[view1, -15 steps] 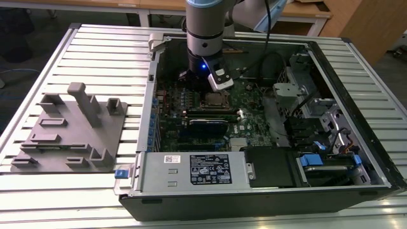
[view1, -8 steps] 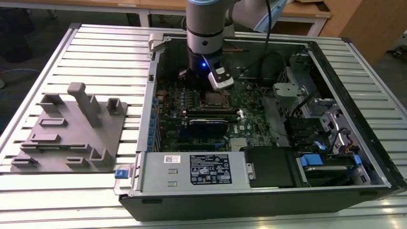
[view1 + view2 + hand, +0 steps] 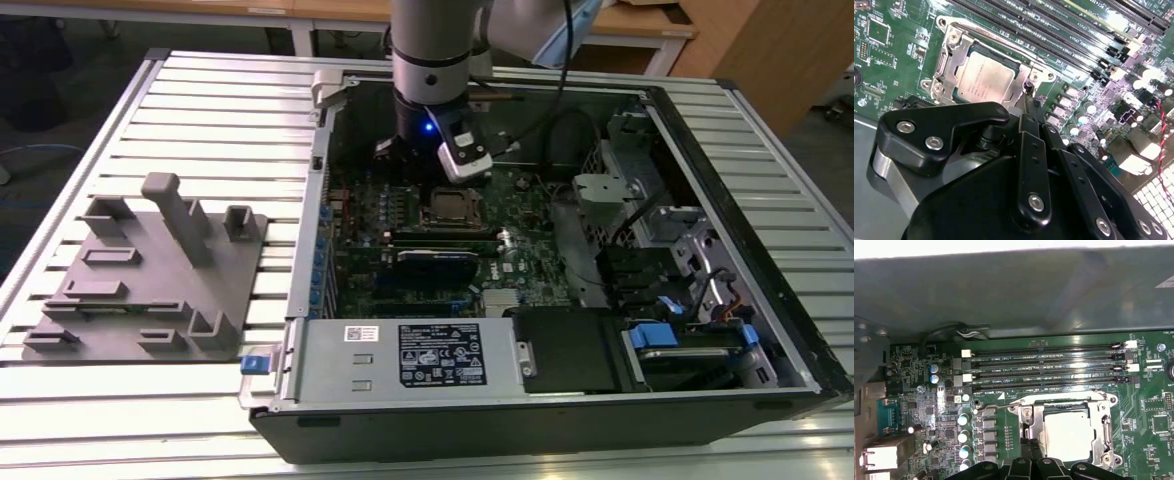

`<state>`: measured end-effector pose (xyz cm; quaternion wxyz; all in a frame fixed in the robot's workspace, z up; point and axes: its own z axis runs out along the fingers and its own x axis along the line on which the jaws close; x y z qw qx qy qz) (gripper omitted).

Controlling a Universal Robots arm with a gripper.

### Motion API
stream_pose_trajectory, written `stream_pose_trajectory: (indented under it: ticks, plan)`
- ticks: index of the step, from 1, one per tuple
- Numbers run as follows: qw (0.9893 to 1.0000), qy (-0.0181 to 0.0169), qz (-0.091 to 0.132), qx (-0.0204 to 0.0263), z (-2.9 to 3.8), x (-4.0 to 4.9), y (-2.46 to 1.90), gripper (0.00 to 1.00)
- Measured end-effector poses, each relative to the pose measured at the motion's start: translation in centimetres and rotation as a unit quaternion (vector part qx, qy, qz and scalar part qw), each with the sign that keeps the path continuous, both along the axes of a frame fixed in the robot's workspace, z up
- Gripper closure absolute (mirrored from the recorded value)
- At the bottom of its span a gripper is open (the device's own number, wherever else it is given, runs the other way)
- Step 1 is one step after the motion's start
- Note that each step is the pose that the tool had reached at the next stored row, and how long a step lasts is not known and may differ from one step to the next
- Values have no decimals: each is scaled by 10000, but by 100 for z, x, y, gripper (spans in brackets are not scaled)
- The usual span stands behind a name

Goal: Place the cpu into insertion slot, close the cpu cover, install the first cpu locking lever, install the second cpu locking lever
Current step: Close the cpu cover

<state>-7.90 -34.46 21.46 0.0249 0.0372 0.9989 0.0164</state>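
the black tool [image 3: 1026,101] sits nearest in the second wrist view, its fingers pressed together with nothing between them and the tip just beside the edge of the cpu cover [image 3: 949,60]. the cpu [image 3: 986,80] lies flat in the insertion slot [image 3: 450,210], framed by that cover. a sideways slip here could scrape the capacitors [image 3: 1088,107] nearby, and an off-centre push could load the cover unevenly.

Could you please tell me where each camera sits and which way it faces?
Exterior view: off the arm, high up, looking down into the open computer case; the arm shows.
Second wrist view: on the wrist, looking past the gripper at the cpu.
First wrist view: on the wrist, facing the memory slots and case wall; gripper shows.
Both wrist views share the cpu.
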Motion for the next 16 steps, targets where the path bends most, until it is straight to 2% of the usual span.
stream_pose_trajectory:
  ticks: [5,13,16]
  plan:
    - [10000,1,-1,-1,0,74,0,89]
    - [10000,1,0,-1,-4,279,0,89]
    - [10000,1,0,-1,-3,303,-1,89]
